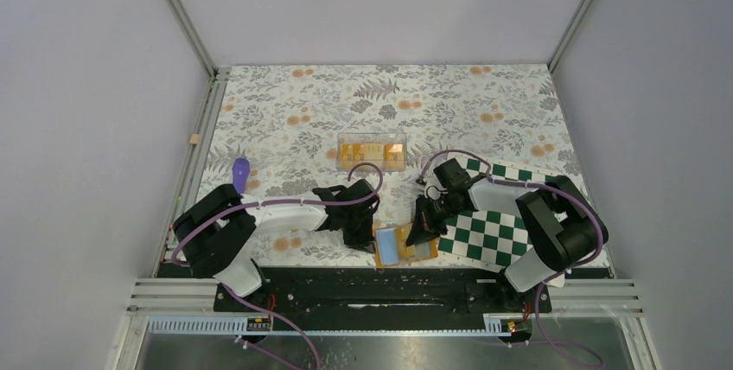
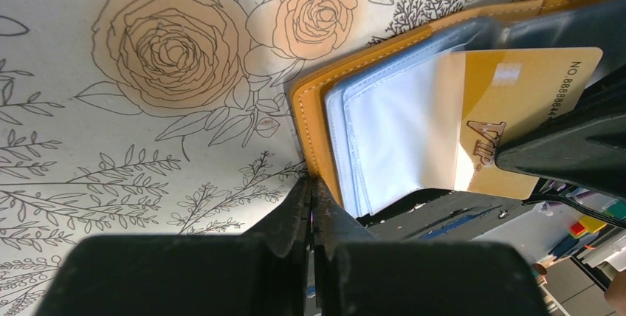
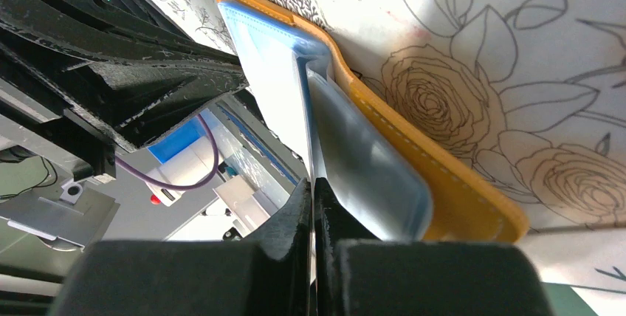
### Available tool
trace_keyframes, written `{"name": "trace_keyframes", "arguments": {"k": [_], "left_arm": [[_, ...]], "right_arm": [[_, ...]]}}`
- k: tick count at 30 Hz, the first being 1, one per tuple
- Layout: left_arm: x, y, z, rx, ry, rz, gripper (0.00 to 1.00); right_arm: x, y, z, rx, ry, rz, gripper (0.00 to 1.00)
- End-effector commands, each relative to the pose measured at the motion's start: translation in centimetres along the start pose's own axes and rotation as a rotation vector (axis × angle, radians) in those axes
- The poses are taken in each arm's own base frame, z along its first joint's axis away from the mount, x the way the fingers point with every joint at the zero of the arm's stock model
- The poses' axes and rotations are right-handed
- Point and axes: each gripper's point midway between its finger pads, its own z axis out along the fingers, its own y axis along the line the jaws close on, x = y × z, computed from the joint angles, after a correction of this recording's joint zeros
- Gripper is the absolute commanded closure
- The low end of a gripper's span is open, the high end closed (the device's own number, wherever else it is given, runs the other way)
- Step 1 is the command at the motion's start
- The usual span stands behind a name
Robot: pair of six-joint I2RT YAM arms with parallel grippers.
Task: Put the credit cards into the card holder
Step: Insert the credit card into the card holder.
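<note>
Top view: right gripper (image 1: 422,230) covers part of card holder (image 1: 389,247) | cards (image 1: 356,156) in clear box (image 1: 372,137) too small for me to count | left wrist: credit card (image 2: 509,102) number cut short by finger (image 2: 576,146)

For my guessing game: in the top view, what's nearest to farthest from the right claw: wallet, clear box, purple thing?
1. Wallet, just beside the right claw, near edge.
2. Clear box, farther back, mid-table.
3. Purple thing, far left.

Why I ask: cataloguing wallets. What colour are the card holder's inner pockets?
Light-blue pockets, clearest in the left wrist view.
</note>
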Motion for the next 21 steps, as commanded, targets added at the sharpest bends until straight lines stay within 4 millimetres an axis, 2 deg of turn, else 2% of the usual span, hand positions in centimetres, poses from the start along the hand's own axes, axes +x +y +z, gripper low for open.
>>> {"name": "trace_keyframes", "arguments": {"k": [1, 10, 21], "left_arm": [[0.4, 6.7, 1.5, -0.260, -0.032, 0.032, 1.00], [0.4, 6.8, 1.6, -0.263, -0.030, 0.033, 1.00], [0.1, 6.0, 1.9, -0.254, -0.024, 0.045, 1.00]], "right_arm": [[0.3, -0.1, -0.7, 0.035, -0.001, -0.013, 1.00], [-0.2, 0.4, -1.8, 0.024, -0.028, -0.053, 1.00], [-0.5, 1.4, 0.2, -0.173, -0.033, -0.020, 1.00]]}}
